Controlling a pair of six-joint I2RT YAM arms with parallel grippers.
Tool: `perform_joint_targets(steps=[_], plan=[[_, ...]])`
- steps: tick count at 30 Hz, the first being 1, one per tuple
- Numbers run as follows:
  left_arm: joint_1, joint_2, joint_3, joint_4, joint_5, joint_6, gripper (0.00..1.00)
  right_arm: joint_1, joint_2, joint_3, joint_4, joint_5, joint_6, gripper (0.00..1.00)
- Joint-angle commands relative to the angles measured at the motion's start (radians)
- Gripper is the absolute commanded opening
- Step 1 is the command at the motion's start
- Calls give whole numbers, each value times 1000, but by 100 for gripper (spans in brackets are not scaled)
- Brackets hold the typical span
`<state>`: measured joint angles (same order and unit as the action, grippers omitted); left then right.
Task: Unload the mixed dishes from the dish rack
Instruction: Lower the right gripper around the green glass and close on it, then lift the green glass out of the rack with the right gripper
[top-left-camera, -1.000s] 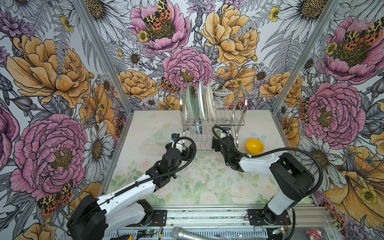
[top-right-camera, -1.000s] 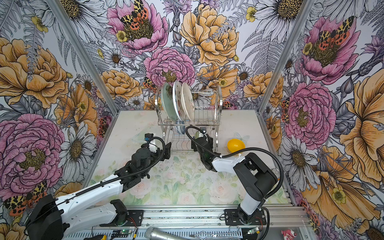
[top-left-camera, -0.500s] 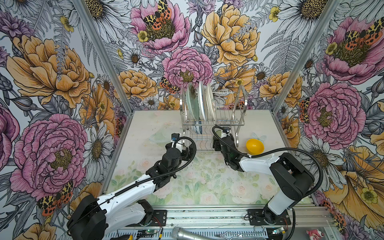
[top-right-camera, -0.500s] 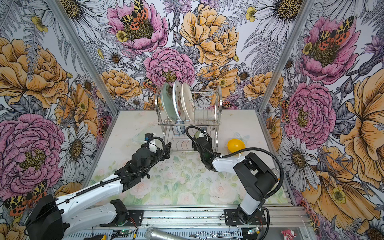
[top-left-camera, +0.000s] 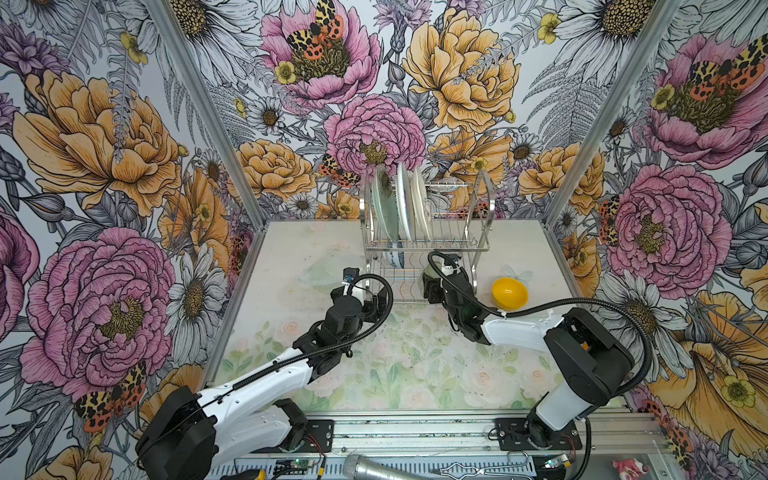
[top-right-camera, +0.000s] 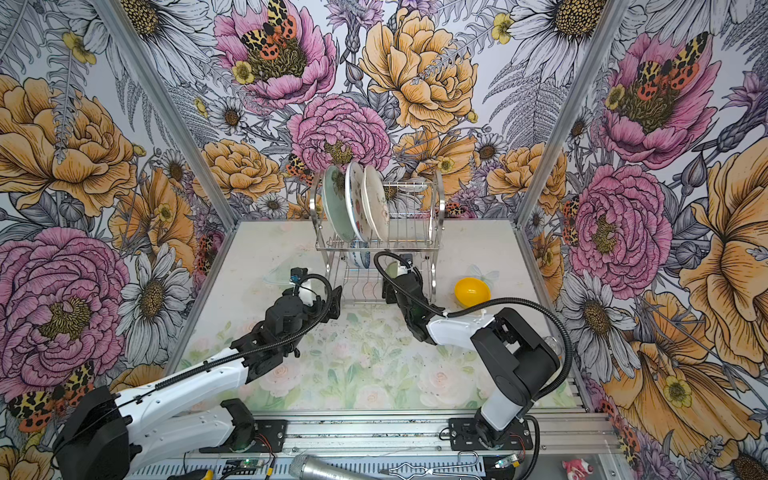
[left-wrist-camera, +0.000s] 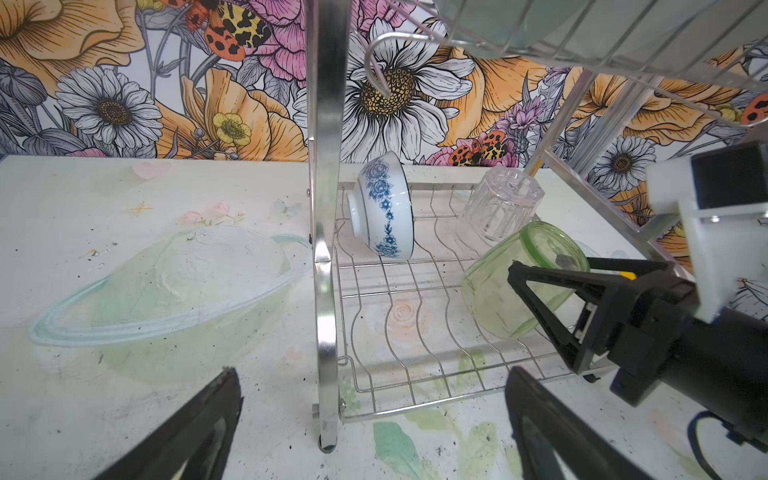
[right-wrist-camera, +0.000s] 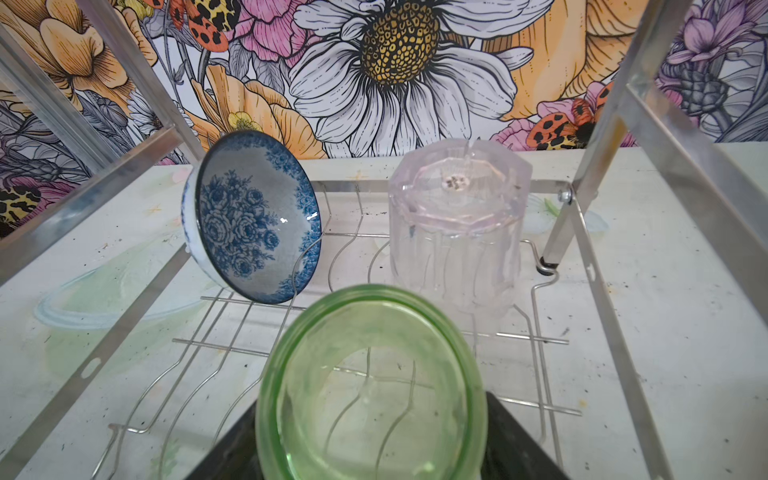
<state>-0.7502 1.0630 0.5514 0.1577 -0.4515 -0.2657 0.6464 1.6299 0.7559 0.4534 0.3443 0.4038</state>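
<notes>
The chrome dish rack (top-left-camera: 428, 245) stands at the back of the table. Three plates stand upright on its upper tier: pale green (top-left-camera: 384, 203), white (top-left-camera: 404, 203) and cream (top-left-camera: 420, 203). On the lower shelf a blue-and-white bowl (left-wrist-camera: 384, 208) leans on its side beside an upturned clear tumbler (left-wrist-camera: 500, 203). My right gripper (right-wrist-camera: 372, 440) is shut on the green tumbler (right-wrist-camera: 374, 390), which is tilted with its mouth facing the right wrist camera. The left gripper (left-wrist-camera: 372, 374) is open, in front of the rack's left front leg (left-wrist-camera: 326, 332). A yellow bowl (top-left-camera: 509, 293) lies on the table right of the rack.
The dish-like shape on the table left of the rack is only a printed pattern. The rack's upright frames (right-wrist-camera: 582, 199) and upper tier close in around the right gripper. A microphone (top-left-camera: 374, 469) and wire tongs (top-left-camera: 482, 469) lie on the front rail.
The right gripper's jaws have closed in on the green tumbler. Both arms have stayed almost where they were.
</notes>
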Motion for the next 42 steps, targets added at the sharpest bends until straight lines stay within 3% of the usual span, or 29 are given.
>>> perform_joint_targets(steps=[1,33,42], plan=[[8,6,-9,0,4,-18,99,-2,-41,-8,24,-41,22,62],[28,25,-16,31,48,-49,99,-57,-159,-73,128,-231,158,58],[3,-39,-56,13,70,-92,99,-60,-191,-114,169,-297,213,57]])
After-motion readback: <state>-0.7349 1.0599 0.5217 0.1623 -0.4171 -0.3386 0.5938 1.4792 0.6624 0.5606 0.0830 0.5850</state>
